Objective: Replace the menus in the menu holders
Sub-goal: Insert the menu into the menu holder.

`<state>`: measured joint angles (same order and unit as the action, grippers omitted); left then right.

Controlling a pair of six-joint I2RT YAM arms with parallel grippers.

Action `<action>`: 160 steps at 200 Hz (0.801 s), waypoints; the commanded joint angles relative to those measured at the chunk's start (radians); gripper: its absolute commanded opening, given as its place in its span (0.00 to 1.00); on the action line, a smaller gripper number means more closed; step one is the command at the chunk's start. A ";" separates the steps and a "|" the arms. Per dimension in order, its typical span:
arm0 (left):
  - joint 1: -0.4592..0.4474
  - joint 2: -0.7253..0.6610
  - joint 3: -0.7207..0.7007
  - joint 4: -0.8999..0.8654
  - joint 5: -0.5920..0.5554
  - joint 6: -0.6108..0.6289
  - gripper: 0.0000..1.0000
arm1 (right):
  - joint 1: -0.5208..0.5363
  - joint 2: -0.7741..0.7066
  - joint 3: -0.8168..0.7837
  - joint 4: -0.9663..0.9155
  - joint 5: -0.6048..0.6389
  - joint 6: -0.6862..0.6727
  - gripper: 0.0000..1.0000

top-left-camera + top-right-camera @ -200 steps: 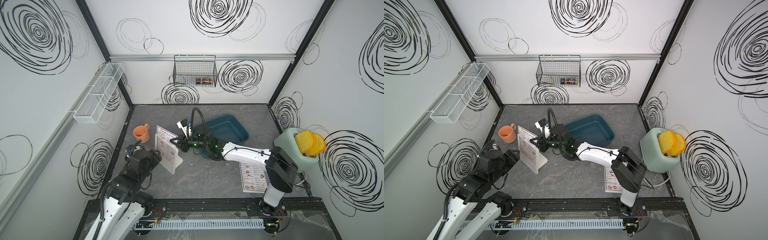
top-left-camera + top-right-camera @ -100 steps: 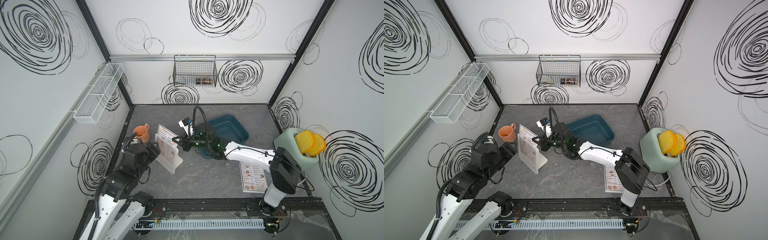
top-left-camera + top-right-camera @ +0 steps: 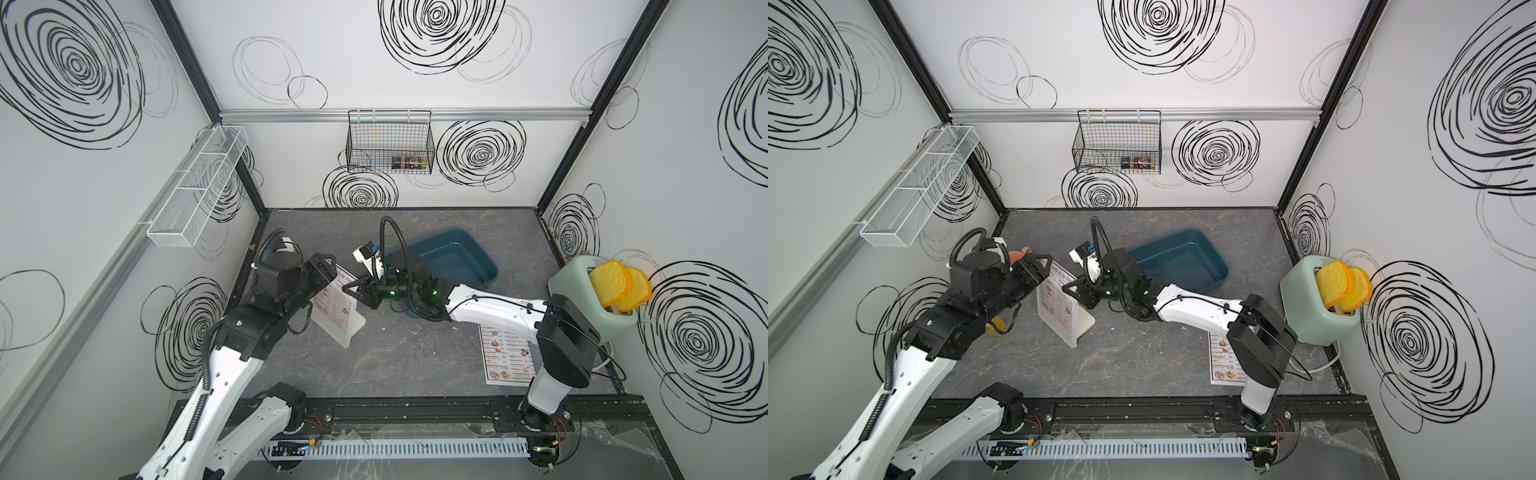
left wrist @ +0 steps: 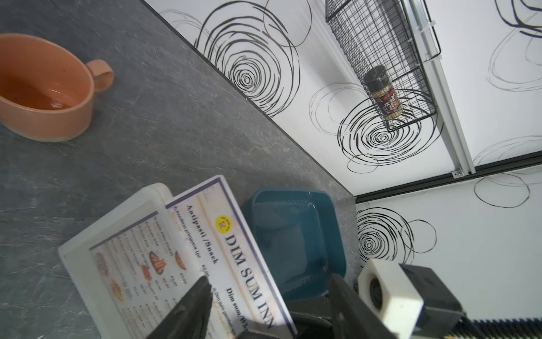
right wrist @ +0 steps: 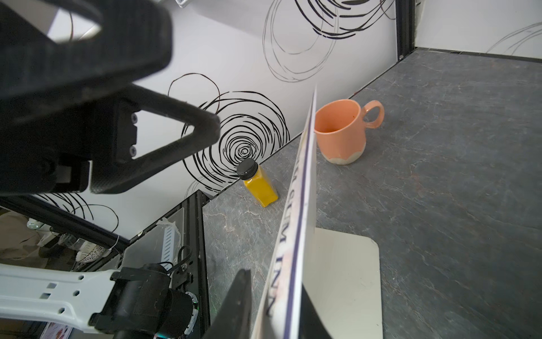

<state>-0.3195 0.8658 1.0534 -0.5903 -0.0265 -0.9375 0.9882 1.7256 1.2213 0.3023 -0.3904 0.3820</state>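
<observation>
Over the last second the left arm has swung forward from the lower left of the frame. The left end effector [image 3: 330, 268] now sits at the top edge of the menu [image 3: 334, 301], left of centre in both top views, hiding most of the orange mug [image 3: 1018, 255] behind it. Its fingers are spread wide: in its wrist view one crosses the printed face and the other stands clear beyond the sheet's top edge, so nothing is gripped yet. The right end effector [image 3: 356, 291] has kept its place at that same edge from the opposite side. Its own wrist view shows its fingers a little apart with the sheet between them, bracketing it loosely and not visibly clamping.

The menu stands in the white holder [image 3: 352, 329] but leans out of the frame at its upper end, with the holder's foot on the bench [image 3: 395, 365]. My reading is that the old sheet is loosened and about to be taken or steadied by the left arm (the swap itself is not done). The second menu [image 3: 505, 357] lies flat at the lower right, partly under the right arm.

Legible print: the heading "DIM SUM INN", a column title "Antipasti / Snack", and a round yellow logo with lettering too small to read. The label on the jar [image 4: 381, 94] in the wire basket cannot be read
</observation>
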 commanded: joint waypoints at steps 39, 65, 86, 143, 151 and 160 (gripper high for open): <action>0.018 0.143 0.066 0.144 0.153 0.018 0.49 | -0.003 -0.033 0.021 -0.011 -0.005 -0.043 0.28; 0.024 0.175 0.076 0.148 0.162 0.024 0.42 | -0.003 -0.035 0.014 -0.005 -0.007 -0.046 0.28; 0.033 0.208 0.090 0.121 0.167 0.029 0.37 | -0.001 -0.039 0.011 -0.007 -0.003 -0.052 0.28; 0.036 0.305 0.202 -0.118 0.075 0.077 0.36 | 0.012 -0.049 0.014 -0.030 0.034 -0.106 0.29; 0.037 0.305 0.202 -0.128 0.068 0.084 0.36 | 0.012 -0.048 0.016 -0.033 0.035 -0.111 0.29; 0.037 0.307 0.198 -0.138 0.064 0.090 0.37 | 0.014 -0.047 0.017 -0.037 0.038 -0.115 0.29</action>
<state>-0.2913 1.1763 1.2232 -0.6518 0.0864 -0.8856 0.9920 1.7134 1.2217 0.2905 -0.3698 0.3145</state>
